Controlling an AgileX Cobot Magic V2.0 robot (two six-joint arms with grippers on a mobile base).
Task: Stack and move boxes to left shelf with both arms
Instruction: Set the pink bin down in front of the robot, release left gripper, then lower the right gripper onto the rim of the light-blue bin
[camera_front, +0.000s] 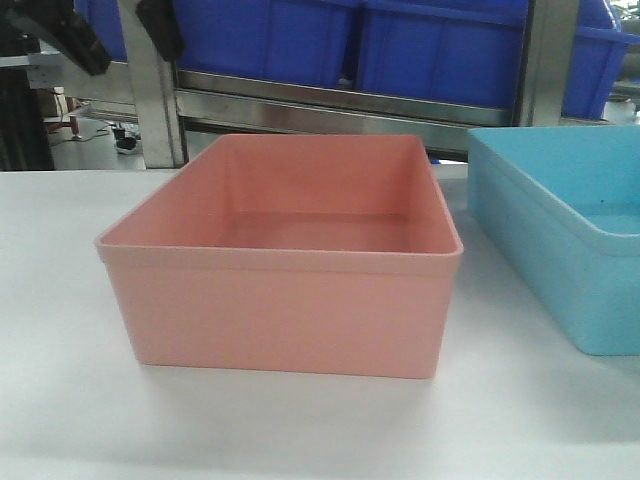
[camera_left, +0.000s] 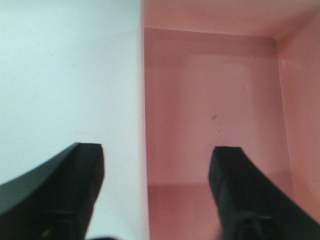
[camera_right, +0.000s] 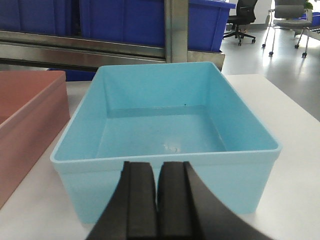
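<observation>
Two to stack, apart on counter (camera_front: 60, 400). Left hand (camera_left: 157, 156) spread wide over pink box (camera_front: 285, 250) wall, it seems; next, squeeze. Right hand (camera_right: 157, 167) closed, empty, by blue box (camera_front: 560, 230); must spread.

The front view's right edge cuts off the light blue bin (camera_front: 560, 270).
</observation>
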